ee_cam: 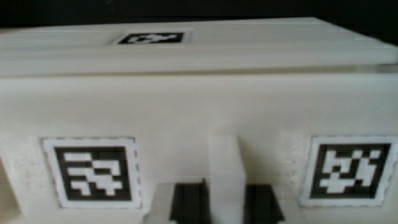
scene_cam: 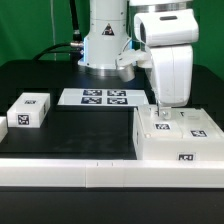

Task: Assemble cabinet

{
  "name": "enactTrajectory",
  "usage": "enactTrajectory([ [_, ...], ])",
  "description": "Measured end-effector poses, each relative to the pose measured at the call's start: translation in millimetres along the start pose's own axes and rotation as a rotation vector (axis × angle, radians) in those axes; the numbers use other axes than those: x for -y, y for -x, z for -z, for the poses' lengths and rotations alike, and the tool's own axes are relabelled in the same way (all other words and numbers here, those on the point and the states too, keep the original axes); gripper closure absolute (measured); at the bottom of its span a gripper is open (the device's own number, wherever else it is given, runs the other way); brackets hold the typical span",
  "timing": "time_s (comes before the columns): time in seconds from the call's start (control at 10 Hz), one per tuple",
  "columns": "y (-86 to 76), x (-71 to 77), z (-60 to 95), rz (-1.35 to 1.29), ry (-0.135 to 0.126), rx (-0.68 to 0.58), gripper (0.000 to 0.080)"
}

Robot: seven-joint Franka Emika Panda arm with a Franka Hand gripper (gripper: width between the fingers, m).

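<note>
The cabinet (scene_cam: 180,138) is the big white box with marker tags at the exterior view's right, near the table's front edge. My gripper (scene_cam: 160,114) comes straight down onto its top, close to the box's left side. In the wrist view the cabinet (ee_cam: 196,100) fills the picture, with two tags on the near face and one on the far face. My gripper (ee_cam: 226,197) has its two black fingers (ee_cam: 187,203) pressed against either side of a thin white upright rib (ee_cam: 226,165) of the cabinet. The fingers' bases are cut off by the picture's edge.
A small white tagged block (scene_cam: 28,110) lies at the exterior view's left. The marker board (scene_cam: 104,97) lies flat at the back, in front of the arm's base (scene_cam: 105,50). A black mat (scene_cam: 85,130) covers the table, with a white rail (scene_cam: 70,172) along its front.
</note>
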State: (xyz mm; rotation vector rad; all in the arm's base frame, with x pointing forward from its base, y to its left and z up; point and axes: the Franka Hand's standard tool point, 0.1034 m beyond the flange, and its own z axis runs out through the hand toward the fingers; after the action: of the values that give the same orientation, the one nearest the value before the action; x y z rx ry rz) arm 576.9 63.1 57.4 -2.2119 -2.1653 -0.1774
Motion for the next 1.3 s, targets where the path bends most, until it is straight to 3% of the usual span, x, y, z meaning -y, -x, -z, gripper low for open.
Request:
enactTrajectory([
  [0.1, 0.9, 0.1, -0.7, 0.007, -0.024, 0.003, 0.0725],
  [0.4, -0.7, 0.9, -1.1, -0.014, -0.026, 0.004, 0.0726],
  [0.6, -0.5, 1.1, -1.4, -0.015, -0.026, 0.004, 0.0353],
  [0.7, -0.4, 1.1, -1.5, -0.015, -0.027, 0.004, 0.0216],
  [0.8, -0.4, 1.2, -1.6, -0.015, -0.027, 0.004, 0.0216],
  [0.9, -0.4, 1.2, -1.7, -0.015, -0.027, 0.004, 0.0050],
  [1.3, -0.3, 1.4, -1.9, -0.015, -0.027, 0.004, 0.0002],
])
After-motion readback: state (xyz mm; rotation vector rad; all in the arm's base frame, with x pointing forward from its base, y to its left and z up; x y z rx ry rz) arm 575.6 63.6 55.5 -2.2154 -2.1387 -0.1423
